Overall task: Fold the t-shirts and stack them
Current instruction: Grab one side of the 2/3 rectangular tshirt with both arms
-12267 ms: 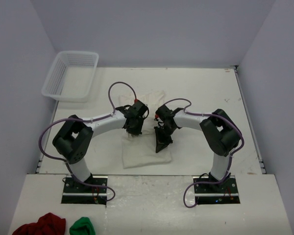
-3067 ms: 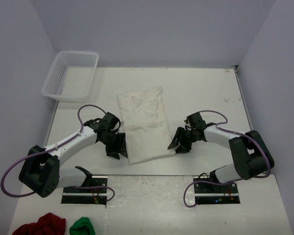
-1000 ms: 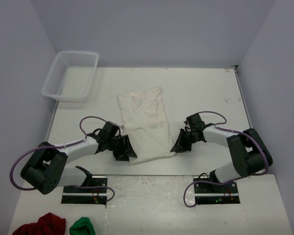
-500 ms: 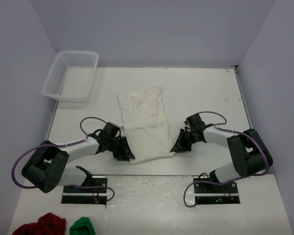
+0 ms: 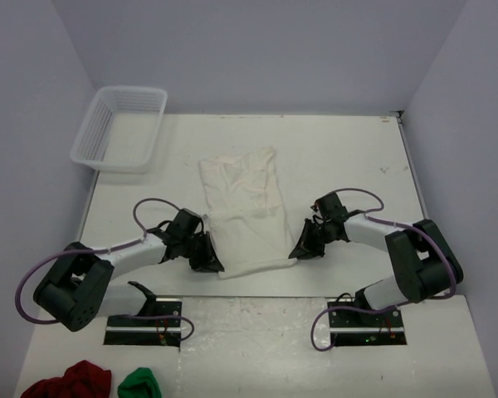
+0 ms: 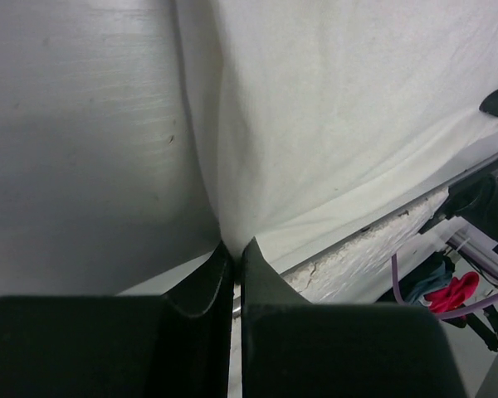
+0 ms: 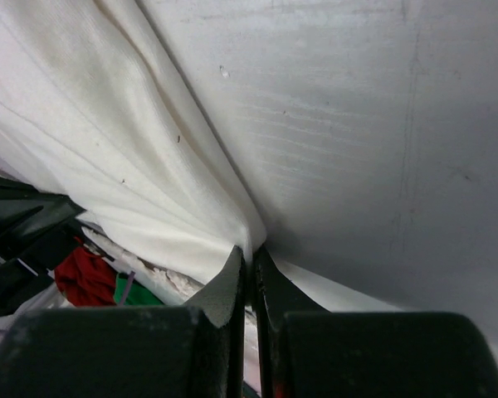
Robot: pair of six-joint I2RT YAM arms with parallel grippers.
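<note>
An off-white t-shirt (image 5: pixel 241 207) is laid as a long, narrow strip down the middle of the table (image 5: pixel 349 157), with one end toward the far wall and its near hem close to the table's near edge. The left gripper (image 5: pixel 210 255) is set at the near-left corner of that hem and the right gripper (image 5: pixel 302 247) at the near-right corner. In both wrist views the jaws are seen clenched, with a thin pinch of the cloth's edge caught between the tips. The two corners are judged to be gripped together so that the shirt can be pulled along the table toward the near edge and straightened. Both arms are held low and reach inward from their own sides, so that the wrists are placed outside the cloth and the body of the shirt is left uncovered. Soft gathers run out from each pinched corner, which suggests some pull on the fabric. A white mesh basket (image 5: pixel 120 128) stands at the far left, well apart from the shirt. A dark red bundle (image 5: pixel 70 381) and a green bundle (image 5: pixel 139 385) lie on the near ledge to the left, away from the work. These bundles look like more shirts.
</note>
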